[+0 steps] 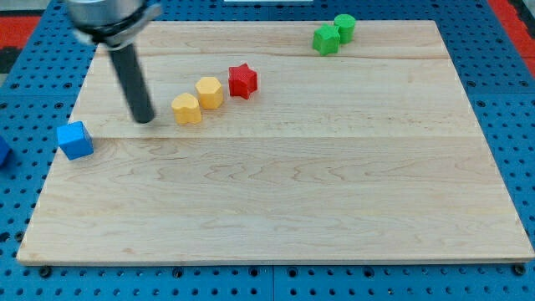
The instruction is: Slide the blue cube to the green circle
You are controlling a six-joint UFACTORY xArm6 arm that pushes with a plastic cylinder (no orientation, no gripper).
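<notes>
The blue cube (75, 140) sits near the left edge of the wooden board (276, 209). The green circle block (344, 27) is at the view's top right, touching a second green block (326, 39) just left and below it. My tip (144, 119) rests on the board to the right of and slightly above the blue cube, apart from it, and just left of the nearer yellow block.
A yellow heart block and a yellow hexagonal block (186, 108) (209, 91) lie side by side right of my tip. A red star block (242, 80) sits right of them. A blue pegboard (501, 84) surrounds the board.
</notes>
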